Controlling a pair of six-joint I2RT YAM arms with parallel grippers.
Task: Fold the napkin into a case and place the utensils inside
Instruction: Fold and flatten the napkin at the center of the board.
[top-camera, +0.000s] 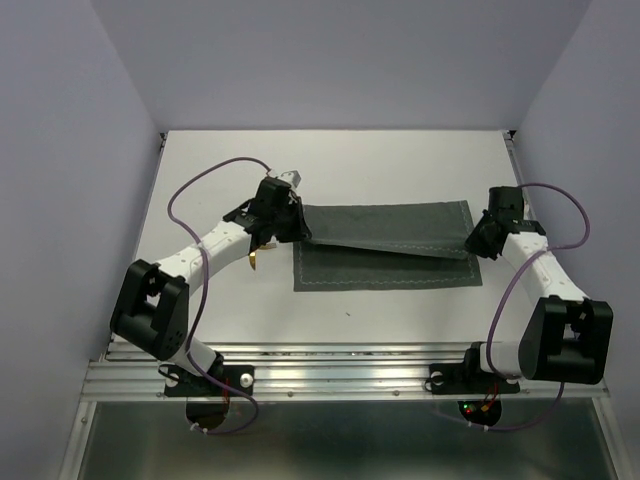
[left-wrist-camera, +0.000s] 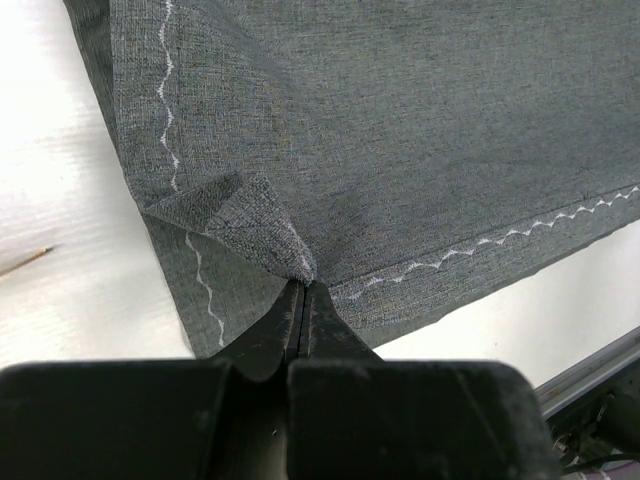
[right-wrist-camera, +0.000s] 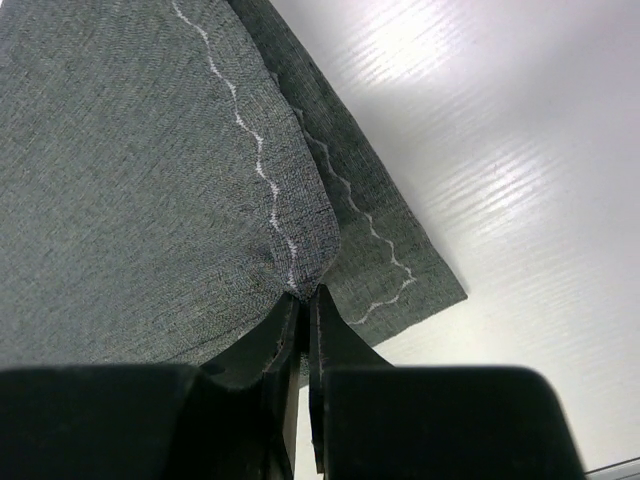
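While the dark grey-green square cloth napkin (top-camera: 385, 262) with its light wavy stitched hem lies spread in the middle of the white surface (top-camera: 400, 165), we hold one layer of it raised by two corners. The left end effector (top-camera: 288, 228) is clamped on the left corner, its fingers pressed together with a small bunched peak of cloth caught between them, as the left wrist view shows (left-wrist-camera: 303, 287). The right end effector (top-camera: 479, 240) is likewise closed on the right corner, the hem curling round its tips (right-wrist-camera: 302, 298). A second layer rests flat underneath, its own stitched border showing beside each grip and along the near side.

We judge this to be an early fold towards the case, with the flap only partly carried across. From above, the held edge runs a little aslant to the near hem beneath it, so to do this well we should bring both arms level and move them at one pace. We should hold the cloth lightly stretched between the grips so it lays down without a wrinkle. We should lower it until the two stitched lines run parallel before letting go on both sides together.

A thin gold-coloured metal utensil (top-camera: 256, 260) lies on the surface just beside the napkin's left edge, under the left arm; we should steer the cloth clear of it.
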